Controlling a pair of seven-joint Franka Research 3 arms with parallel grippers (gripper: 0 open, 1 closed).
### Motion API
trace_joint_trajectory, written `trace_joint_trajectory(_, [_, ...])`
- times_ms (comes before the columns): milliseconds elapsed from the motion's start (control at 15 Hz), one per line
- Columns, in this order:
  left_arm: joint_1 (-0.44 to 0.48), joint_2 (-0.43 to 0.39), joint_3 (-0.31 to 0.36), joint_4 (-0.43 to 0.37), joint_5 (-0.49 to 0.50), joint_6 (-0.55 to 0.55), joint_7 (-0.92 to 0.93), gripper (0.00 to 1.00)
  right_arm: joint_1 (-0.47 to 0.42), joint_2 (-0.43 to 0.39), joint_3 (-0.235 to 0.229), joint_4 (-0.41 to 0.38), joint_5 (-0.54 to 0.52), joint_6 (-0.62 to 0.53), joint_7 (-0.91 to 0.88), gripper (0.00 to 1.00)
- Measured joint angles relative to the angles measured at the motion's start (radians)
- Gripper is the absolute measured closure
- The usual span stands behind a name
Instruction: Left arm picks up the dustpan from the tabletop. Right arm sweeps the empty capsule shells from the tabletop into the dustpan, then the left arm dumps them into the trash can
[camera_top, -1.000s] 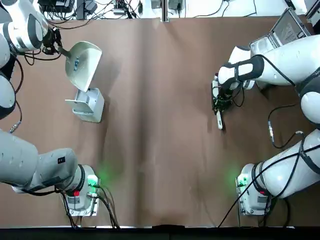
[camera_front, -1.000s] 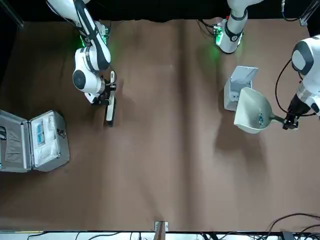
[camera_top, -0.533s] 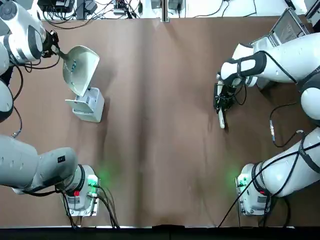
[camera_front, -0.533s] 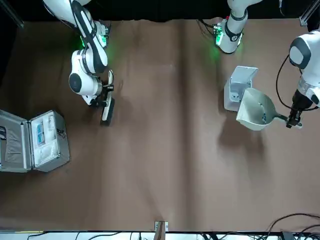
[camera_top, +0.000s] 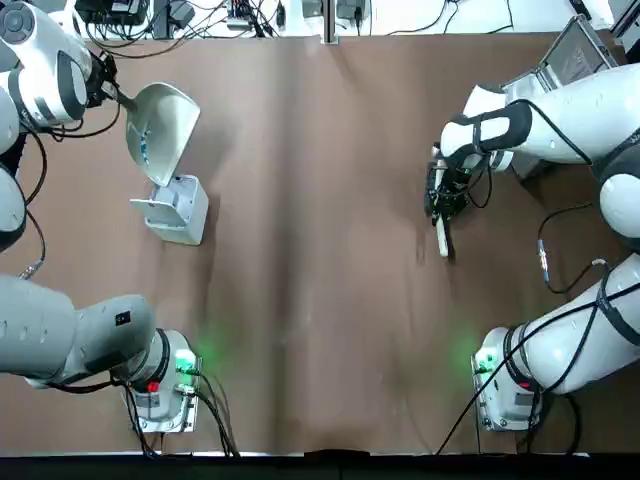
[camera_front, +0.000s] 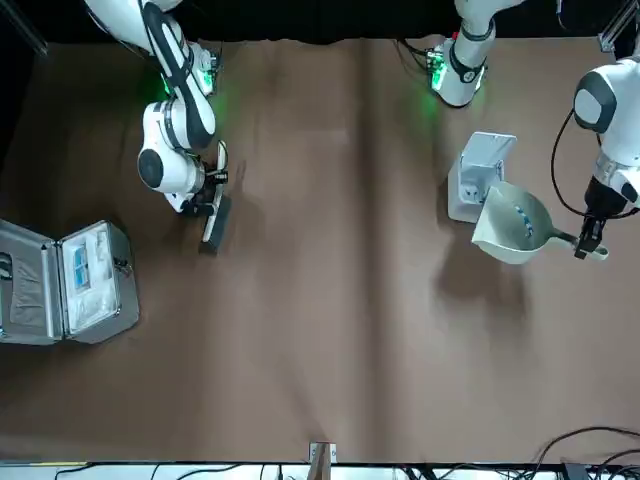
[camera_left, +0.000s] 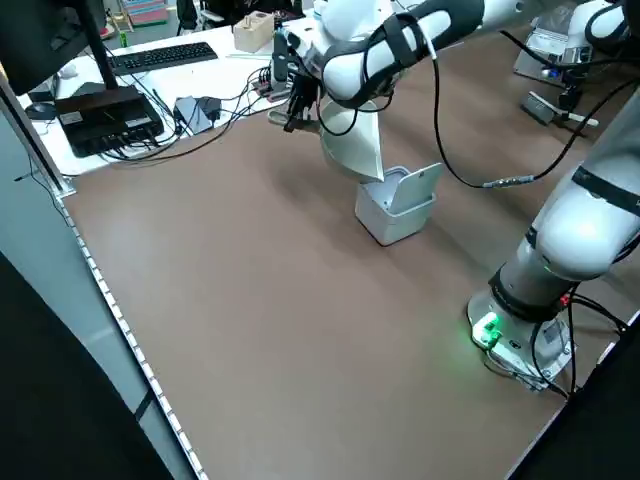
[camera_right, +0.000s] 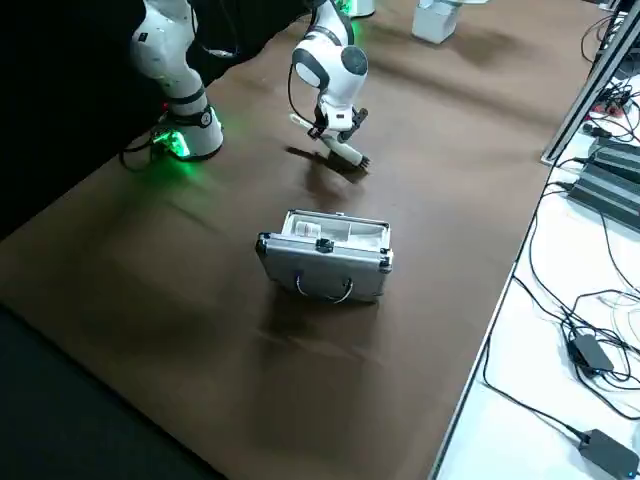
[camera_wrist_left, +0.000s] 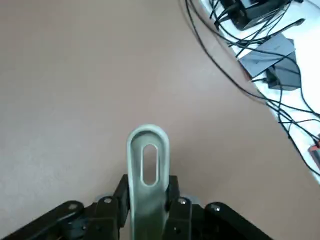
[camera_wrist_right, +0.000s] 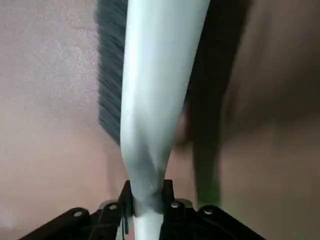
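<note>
My left gripper (camera_top: 106, 90) is shut on the handle (camera_wrist_left: 147, 167) of the cream-white dustpan (camera_top: 162, 128), held in the air at the far left of the tabletop (camera_top: 310, 250). The pan tips steeply, its mouth just over the open light grey trash can (camera_top: 176, 208). A few pale blue capsule shells (camera_front: 520, 213) lie inside the dustpan (camera_front: 512, 228). My right gripper (camera_top: 438, 202) is shut on a slim white brush (camera_top: 441, 238), bristles down near the table at the right. In the right wrist view the brush (camera_wrist_right: 156, 90) fills the frame.
An open silver hinged case (camera_top: 572, 58) lies at the far right corner, behind the right arm, also seen as the case (camera_right: 325, 255). Cables and electronics (camera_left: 110, 100) sit beyond the table's far edge. The arm bases (camera_top: 165, 385) stand at the near edge.
The left gripper has tipped the dustpan more steeply toward the trash can, and the shells have slid toward its mouth. The right arm with the brush has shifted only slightly.
</note>
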Motion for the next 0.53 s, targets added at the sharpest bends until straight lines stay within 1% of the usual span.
trace_joint_trajectory(333, [0.001, -0.050, -0.001, -0.016, 0.000, 0.000, 0.014, 0.67, 0.017, 0.001, 0.002, 0.013, -0.001, -0.014, -0.001, 0.74])
trace_joint_trajectory(533, [0.001, -0.072, -0.001, -0.038, 0.000, 0.029, 0.018, 0.67, 0.049, 0.002, 0.003, 0.015, -0.051, -0.015, -0.001, 0.74])
